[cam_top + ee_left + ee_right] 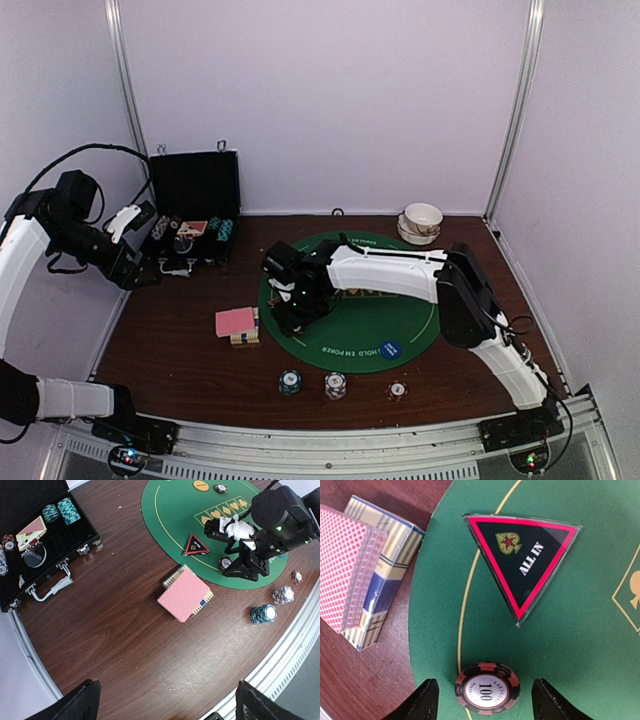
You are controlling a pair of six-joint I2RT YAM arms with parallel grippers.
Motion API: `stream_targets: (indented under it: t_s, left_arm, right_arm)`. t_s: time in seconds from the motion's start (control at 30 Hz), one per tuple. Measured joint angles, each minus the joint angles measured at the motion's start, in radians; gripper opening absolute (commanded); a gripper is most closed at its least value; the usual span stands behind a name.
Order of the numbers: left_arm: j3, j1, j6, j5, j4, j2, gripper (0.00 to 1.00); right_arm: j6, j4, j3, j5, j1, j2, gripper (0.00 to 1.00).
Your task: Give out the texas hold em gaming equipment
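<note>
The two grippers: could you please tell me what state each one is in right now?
Left gripper: open, holding nothing.
Right gripper: open, fingers either side of a red-and-black poker chip on the green mat, not touching it.

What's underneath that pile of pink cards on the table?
A striped blue-and-yellow box lies under the pink cards, its edges sticking out. Most of its top is covered, so whatever is printed there stays hidden.
</note>
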Motion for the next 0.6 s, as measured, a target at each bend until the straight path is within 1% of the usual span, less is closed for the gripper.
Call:
stream_targets:
  t_s: [0.13,0.23,0.3,0.47,0.6]
  left_arm:
    - [0.0,0.0,0.0,0.0,0.0,0.0,0.98]
    - [0.0,0.0,0.0,0.001,0.0,0.0,0.97]
    - [0.0,0.0,0.0,0.001,0.0,0.0,0.97]
    - [0.0,0.0,0.0,0.005,-0.002,0.0,0.98]
    - [0.0,0.0,0.0,0.007,-0.004,0.0,0.98]
  right_arm:
    - [-0.009,-0.014,0.001,0.008,-0.002,-0.01,0.66]
    - [-0.018,-0.024,-0.048,0.018,-0.002,-0.063,0.67]
    - [-0.018,-0.013,-0.121,0.023,-0.002,-0.133,0.69]
    - [-0.006,-0.008,-0.384,0.04,-0.002,-0.395,0.75]
    - [0.03,0.0,-0.621,0.058,-0.002,-0.608,0.77]
